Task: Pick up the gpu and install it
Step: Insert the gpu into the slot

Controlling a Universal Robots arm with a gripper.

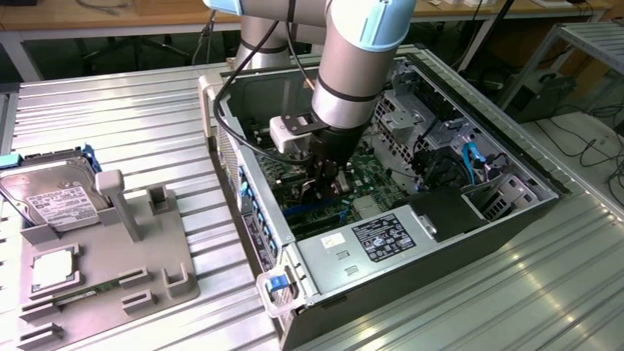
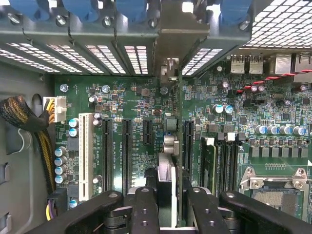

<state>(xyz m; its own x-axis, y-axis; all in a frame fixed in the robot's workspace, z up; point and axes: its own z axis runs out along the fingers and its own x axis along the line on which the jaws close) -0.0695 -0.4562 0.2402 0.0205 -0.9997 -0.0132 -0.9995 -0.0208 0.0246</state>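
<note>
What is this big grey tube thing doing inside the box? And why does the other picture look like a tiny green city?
The grey tube is a robot arm. One picture is taken from the side, off the arm. It shows the arm reaching into an open computer case lying on a metal table.

Beside the case is a grey tray with a silver hard drive and a small square chip.

The other picture comes from a camera on the arm's wrist, looking down. The "green city" is the computer's main board. The black gripper seems to be pinching a thin graphics card, seen edge-on, over the long slots in the board.
</note>
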